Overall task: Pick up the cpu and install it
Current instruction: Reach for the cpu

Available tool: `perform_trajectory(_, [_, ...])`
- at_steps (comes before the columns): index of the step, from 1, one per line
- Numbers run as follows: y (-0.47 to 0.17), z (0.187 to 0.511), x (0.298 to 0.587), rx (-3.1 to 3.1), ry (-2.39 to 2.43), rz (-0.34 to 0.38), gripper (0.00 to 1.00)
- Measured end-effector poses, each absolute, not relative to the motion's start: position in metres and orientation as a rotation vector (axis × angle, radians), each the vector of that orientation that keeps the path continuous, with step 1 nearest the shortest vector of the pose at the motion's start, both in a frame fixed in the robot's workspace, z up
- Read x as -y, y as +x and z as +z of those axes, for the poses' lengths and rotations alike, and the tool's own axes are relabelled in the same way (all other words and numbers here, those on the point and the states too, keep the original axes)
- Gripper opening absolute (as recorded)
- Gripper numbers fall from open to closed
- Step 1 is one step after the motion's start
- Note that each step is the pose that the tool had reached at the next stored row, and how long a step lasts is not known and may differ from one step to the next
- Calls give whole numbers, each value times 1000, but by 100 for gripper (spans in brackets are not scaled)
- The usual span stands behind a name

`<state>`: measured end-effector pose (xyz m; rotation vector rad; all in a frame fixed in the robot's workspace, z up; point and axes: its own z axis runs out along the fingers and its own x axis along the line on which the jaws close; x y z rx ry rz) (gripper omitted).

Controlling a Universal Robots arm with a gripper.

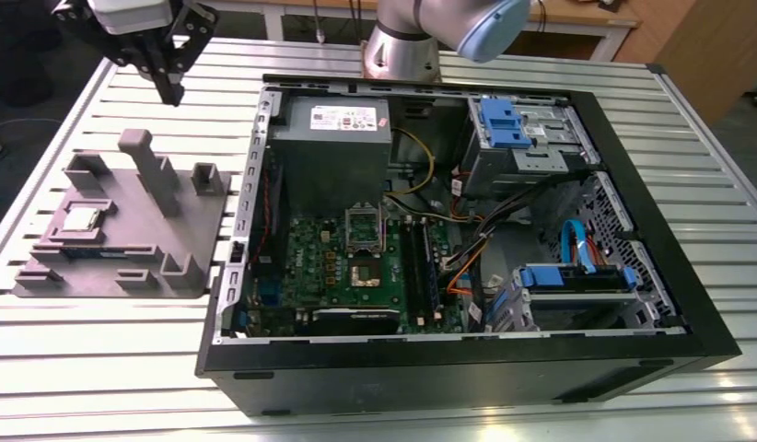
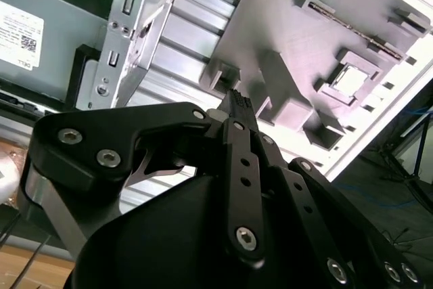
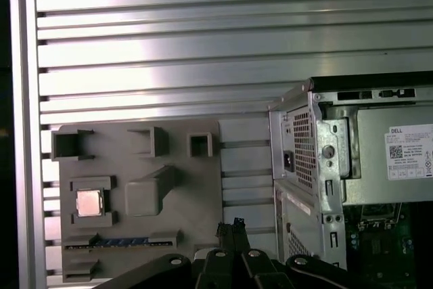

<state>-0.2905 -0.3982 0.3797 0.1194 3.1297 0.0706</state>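
Observation:
The cpu (image 1: 81, 219) is a small silver square seated in a recess of a grey parts holder (image 1: 169, 249) at the exterior view's left, beside the open computer case. It also shows in both wrist views as cpu (image 2: 350, 80) and cpu (image 3: 89, 203). My gripper (image 1: 169, 90) hangs well above the table behind the holder, away from the cpu, its black fingers (image 2: 235, 109) pressed together and holding nothing. The motherboard's metal socket frame (image 1: 364, 241) lies inside the case.
The open black computer case (image 1: 673, 304) lies on a slatted aluminium table (image 1: 96, 368). Inside are a grey power supply box (image 1: 335, 124), blue drive brackets (image 1: 502, 120) and bundles of cables (image 1: 477, 249). A tall post (image 1: 151, 166) rises from the holder.

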Motion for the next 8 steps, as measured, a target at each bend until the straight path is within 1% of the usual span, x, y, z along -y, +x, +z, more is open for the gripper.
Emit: perform_trajectory(8, [-296,380,398,-3130,119,71,10])
